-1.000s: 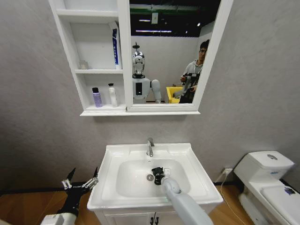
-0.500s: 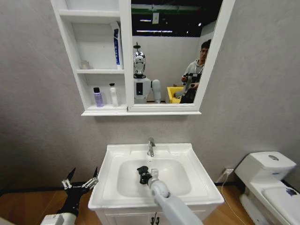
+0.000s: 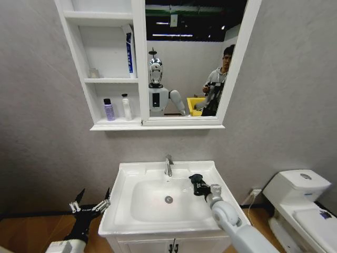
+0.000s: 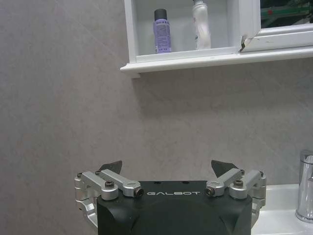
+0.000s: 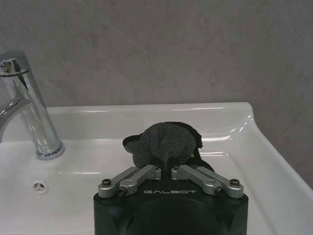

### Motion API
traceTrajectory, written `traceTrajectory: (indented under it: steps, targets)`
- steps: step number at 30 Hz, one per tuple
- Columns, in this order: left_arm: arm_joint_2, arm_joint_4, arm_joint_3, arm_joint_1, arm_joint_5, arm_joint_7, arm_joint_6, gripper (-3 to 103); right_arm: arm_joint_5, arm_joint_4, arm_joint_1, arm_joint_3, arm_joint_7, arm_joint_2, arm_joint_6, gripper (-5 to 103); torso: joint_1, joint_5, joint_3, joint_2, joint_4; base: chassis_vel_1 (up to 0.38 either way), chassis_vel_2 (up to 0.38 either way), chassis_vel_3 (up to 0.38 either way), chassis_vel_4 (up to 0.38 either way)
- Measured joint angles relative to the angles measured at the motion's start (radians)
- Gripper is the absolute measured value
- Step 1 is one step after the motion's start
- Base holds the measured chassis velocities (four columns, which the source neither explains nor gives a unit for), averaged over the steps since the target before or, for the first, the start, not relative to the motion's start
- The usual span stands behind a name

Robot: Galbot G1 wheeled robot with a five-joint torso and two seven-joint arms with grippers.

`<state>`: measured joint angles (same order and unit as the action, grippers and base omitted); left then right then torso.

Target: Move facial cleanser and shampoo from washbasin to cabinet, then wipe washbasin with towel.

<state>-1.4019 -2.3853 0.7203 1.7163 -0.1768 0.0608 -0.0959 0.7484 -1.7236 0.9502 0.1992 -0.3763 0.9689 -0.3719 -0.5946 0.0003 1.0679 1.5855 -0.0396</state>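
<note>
Fingers of the right gripper [image 5: 165, 169] pinch the bunched towel [image 5: 164, 141] and press it on the washbasin [image 3: 122, 203] deck at lower centre of the head view, right of the tap [image 3: 168, 165], a hold that suits wiping. At upper left the cabinet [image 3: 138, 63] shelves carry a purple bottle [image 3: 108, 109], a white bottle [image 3: 126, 107] and a tube [image 3: 128, 51]. At lower left the left gripper [image 3: 89, 204] waits with fingers spread beside the basin; both gripper bodies read "GALBOT".

grey wall [image 3: 284, 105], white toilet [image 3: 303, 203]
</note>
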Motion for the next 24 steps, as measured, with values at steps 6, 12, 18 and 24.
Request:
traceTrajectory:
  steps: [6, 12, 18, 24]
  targets:
    - [0.0, 0.0, 0.0, 0.0, 0.0, 0.0, 0.0, 100, -0.047, 0.199, -0.055, 0.038, 0.118, 0.0, 0.099, 4, 0.0, -0.0001, 0.0, 0.0, -0.0005, 0.0, 0.0, 0.0, 0.0]
    - [0.0, 0.0, 0.0, 0.0, 0.0, 0.0, 0.0, 100, -0.078, 0.334, -0.113, 0.034, 0.194, 0.005, 0.186, 7, 0.0, -0.0003, 0.0, 0.0, -0.0003, 0.0, 0.0, 0.0, 0.0]
    - [0.0, 0.0, 0.0, 0.0, 0.0, 0.0, 0.0, 100, -0.117, 0.432, -0.166, 0.012, 0.251, 0.016, 0.267, 27, 0.0, -0.0003, 0.0, 0.0, -0.0001, 0.0, 0.0, 0.0, 0.0]
    - [0.0, 0.0, 0.0, 0.0, 0.0, 0.0, 0.0, 100, -0.127, 0.474, -0.188, -0.001, 0.289, 0.015, 0.293, 47, 0.0, -0.0003, 0.0, 0.0, -0.0005, 0.0, 0.0, 0.0, 0.0]
